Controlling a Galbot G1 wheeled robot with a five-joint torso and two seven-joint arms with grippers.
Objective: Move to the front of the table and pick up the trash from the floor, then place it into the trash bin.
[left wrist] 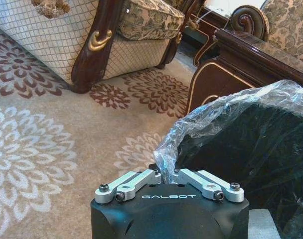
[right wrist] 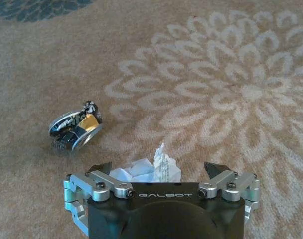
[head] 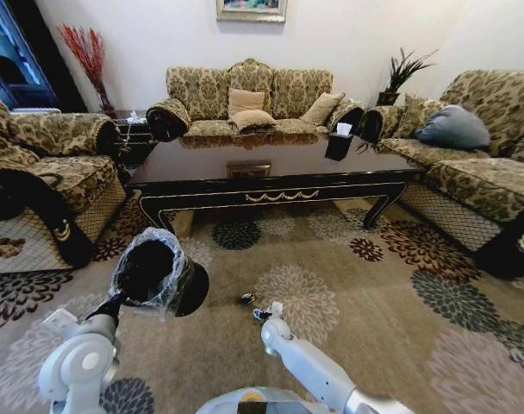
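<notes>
**me:** Hovering my right gripper [right wrist: 161, 174] low over the carpet [right wrist: 216, 74], jaws spread wide, with the crumpled white tissue [right wrist: 150, 170] sitting right between them. They weren't closed on it, so I'd call that piece lined up but not picked.

**other guy:** And the left one?

**me:** My left gripper [left wrist: 169, 175] was pinched together on the rim of the trash bin [head: 154, 272], clamping the crinkly plastic liner [left wrist: 226, 112], and holding the whole bin up off the floor, tilted, on my left side. So the bin was close, just across from the tissue.

**other guy:** Any other trash?

**me:** Yeah, a crushed shiny dark-and-gold scrap [right wrist: 75, 125] lay on the carpet just beside the tissue, untouched. There was a tiny red speck [right wrist: 194, 18] farther out too, though I couldn't tell what it was.

**other guy:** So how far along?

**me:** The driving part looked done: I was parked in front of the table [head: 275, 172]. As far as I could judge, no trash was in the bin. Grab, lift, drop, and then the scrap were all left.
</notes>
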